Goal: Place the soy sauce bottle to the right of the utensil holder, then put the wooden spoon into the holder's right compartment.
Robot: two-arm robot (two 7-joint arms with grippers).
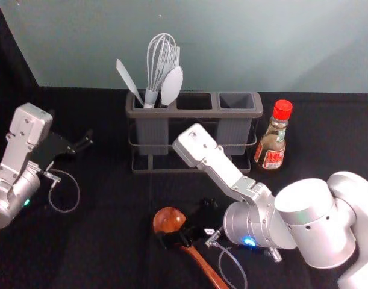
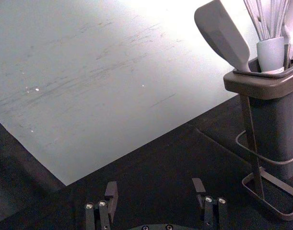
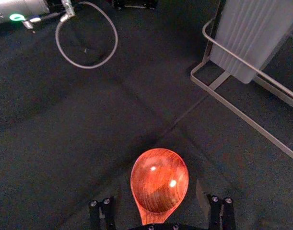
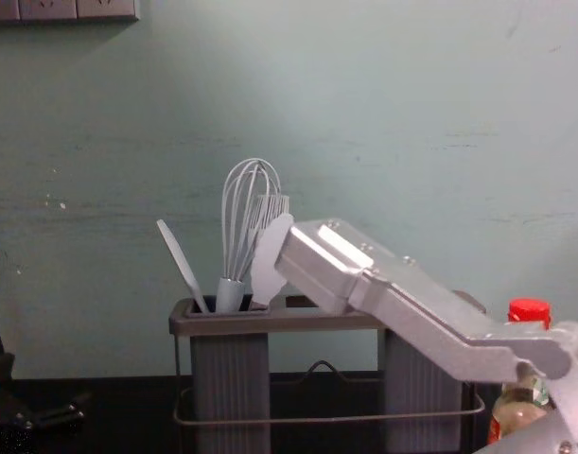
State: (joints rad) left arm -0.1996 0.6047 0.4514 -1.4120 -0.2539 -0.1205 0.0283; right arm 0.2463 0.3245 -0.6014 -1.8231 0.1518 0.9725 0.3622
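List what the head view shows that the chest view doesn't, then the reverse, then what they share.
Head view, over the chest view: the wooden spoon lying on the table, with the right end effector at its bowl end.

Chest view, over the head view: a row of wall sockets, upper left.

Both: the utensil holder with a whisk in it, the soy sauce bottle standing to its right, and the left end effector toward the left edge.

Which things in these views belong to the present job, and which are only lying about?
For the job:
- utensil holder, left of the soy sauce bottle
- wooden spoon, between the fingers of the open right gripper

Not for it:
- soy sauce bottle, right of the holder
- whisk and pale spatula, in the left compartment
- idle left gripper, open, left of the holder
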